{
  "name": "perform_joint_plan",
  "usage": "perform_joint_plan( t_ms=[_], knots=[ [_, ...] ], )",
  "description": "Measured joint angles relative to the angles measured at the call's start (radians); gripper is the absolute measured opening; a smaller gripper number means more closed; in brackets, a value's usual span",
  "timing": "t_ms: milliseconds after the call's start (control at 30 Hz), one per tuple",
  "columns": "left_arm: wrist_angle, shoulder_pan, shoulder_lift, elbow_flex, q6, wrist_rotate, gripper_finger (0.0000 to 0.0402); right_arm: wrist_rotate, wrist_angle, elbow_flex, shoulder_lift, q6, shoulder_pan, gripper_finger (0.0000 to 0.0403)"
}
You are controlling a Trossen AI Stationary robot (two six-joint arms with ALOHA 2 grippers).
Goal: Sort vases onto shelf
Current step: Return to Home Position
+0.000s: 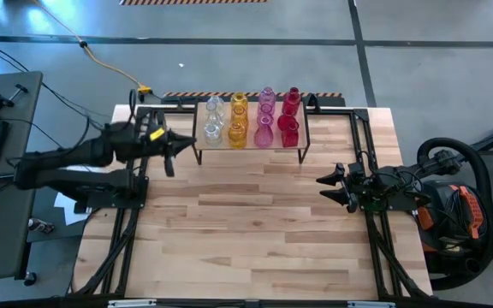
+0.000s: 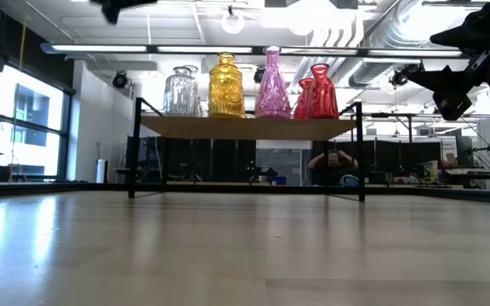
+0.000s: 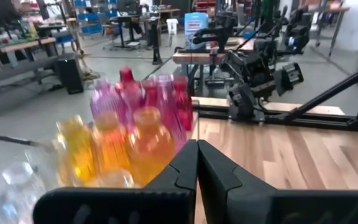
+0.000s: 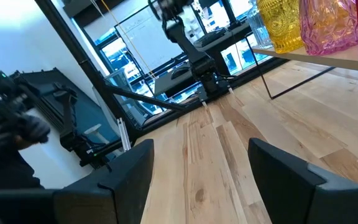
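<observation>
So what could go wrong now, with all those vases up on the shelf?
The left gripper hovers close beside the shelf, near the clear vases; a careless swing might bump it. The vases stand packed together, so one knock could topple several. The right gripper waits far off.

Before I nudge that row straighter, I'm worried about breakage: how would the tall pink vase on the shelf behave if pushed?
Probably tippy: the tall pink vase is narrow-necked and tall for its base. It looks like translucent glass, so likely rigid, slick and breakable. The red vase stands close beside it on the shelf, so a sideways push might clink them.
</observation>
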Motion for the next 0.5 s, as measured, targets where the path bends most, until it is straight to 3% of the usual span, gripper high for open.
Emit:
perform_joint_plan(
  t_ms=[200, 500],
  knots=[
    [0.166, -0.037, -0.122, -0.248, -0.088, 0.002, 0.0003, 0.000, 0.000, 0.000, 0.000, 0.000, 0.000, 0.0245],
    [0.379, -0.065, -0.212, -0.485, -0.117, 0.002, 0.0003, 0.000, 0.000, 0.000, 0.000, 0.000, 0.000, 0.0245]
  ],
)
